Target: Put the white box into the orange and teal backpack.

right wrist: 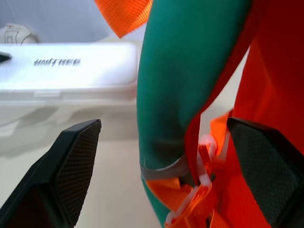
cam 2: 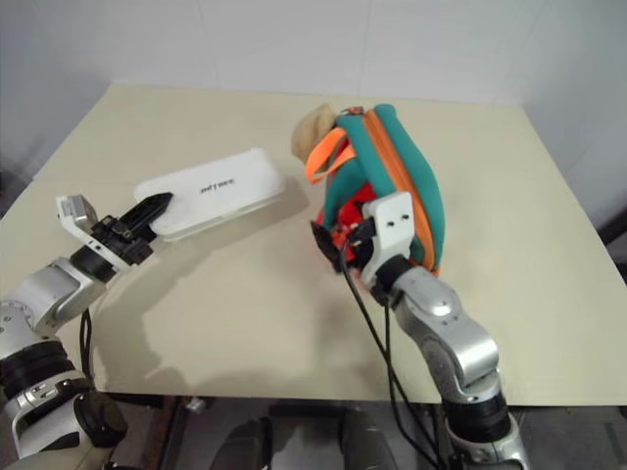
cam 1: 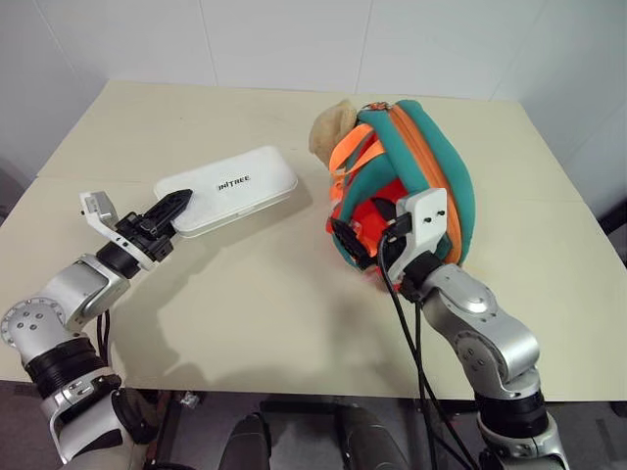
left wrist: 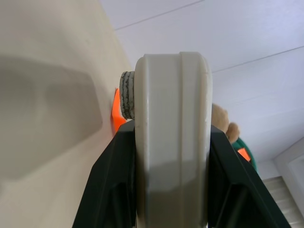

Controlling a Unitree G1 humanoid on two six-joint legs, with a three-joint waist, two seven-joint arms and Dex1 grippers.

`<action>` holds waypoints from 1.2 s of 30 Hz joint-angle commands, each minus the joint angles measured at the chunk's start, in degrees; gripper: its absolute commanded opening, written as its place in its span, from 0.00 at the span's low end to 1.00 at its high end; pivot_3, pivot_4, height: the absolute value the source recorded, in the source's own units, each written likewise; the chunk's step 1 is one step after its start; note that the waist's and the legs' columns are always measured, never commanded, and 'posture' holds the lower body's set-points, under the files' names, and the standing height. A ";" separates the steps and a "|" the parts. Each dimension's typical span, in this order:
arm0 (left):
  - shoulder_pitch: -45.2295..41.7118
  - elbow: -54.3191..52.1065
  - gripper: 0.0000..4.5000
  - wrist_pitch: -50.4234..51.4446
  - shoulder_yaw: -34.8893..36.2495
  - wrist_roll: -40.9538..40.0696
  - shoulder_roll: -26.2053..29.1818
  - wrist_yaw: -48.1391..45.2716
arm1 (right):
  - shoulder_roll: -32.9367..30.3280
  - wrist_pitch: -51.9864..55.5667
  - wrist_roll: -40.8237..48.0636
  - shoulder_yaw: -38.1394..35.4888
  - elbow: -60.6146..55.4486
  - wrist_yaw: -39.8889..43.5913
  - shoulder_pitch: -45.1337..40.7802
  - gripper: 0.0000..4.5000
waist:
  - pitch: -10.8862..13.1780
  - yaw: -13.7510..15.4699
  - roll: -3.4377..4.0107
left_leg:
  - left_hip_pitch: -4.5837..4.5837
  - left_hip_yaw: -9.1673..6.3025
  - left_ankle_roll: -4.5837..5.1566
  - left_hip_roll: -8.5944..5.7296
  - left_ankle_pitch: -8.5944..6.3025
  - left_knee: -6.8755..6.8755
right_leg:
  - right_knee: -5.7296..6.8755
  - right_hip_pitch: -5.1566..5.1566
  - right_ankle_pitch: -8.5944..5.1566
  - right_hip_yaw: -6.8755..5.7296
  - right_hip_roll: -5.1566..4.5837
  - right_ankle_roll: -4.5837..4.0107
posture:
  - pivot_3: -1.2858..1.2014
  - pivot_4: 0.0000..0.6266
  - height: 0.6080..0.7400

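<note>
The white box (cam 1: 228,188) is held off the table (cam 1: 265,294) by one short end, which is pinched between the 2 black fingers of the left gripper (cam 1: 174,208). In the left wrist view the case's edge is seen clamped between the 2 pads (left wrist: 223,190), with a small grey round foot visible on its underside. The box is tilted, its free end pointing toward the orange and teal backpack (cam 1: 421,166), and its shadow falls on the table beneath it. Small dark lettering is visible on the lid.

The backpack stands on the right half of the table, near the box but not touching it. A beige plush piece (cam 1: 328,127) is attached at its far upper corner, and orange straps (cam 1: 355,152) hang down the side facing the box.

The right gripper (right wrist: 171,175) is spread wide at the backpack's near lower end. In the right wrist view, a teal panel edge and orange webbing with a white buckle lie between its 2 fingers, 1 on either side, not clamped.
</note>
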 commanded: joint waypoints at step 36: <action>5.65 -4.13 0.29 -8.55 -8.58 -10.75 3.79 2.21 | 7.66 1.32 -14.03 -0.97 -2.46 -1.23 0.01 1.00 | 0.00 0.03 0.00 | -0.04 0.01 -0.02 -0.01 -0.01 -0.13 | -0.21 -0.01 -0.02 -0.01 0.00 -0.03 | 0.52 0.24 1.00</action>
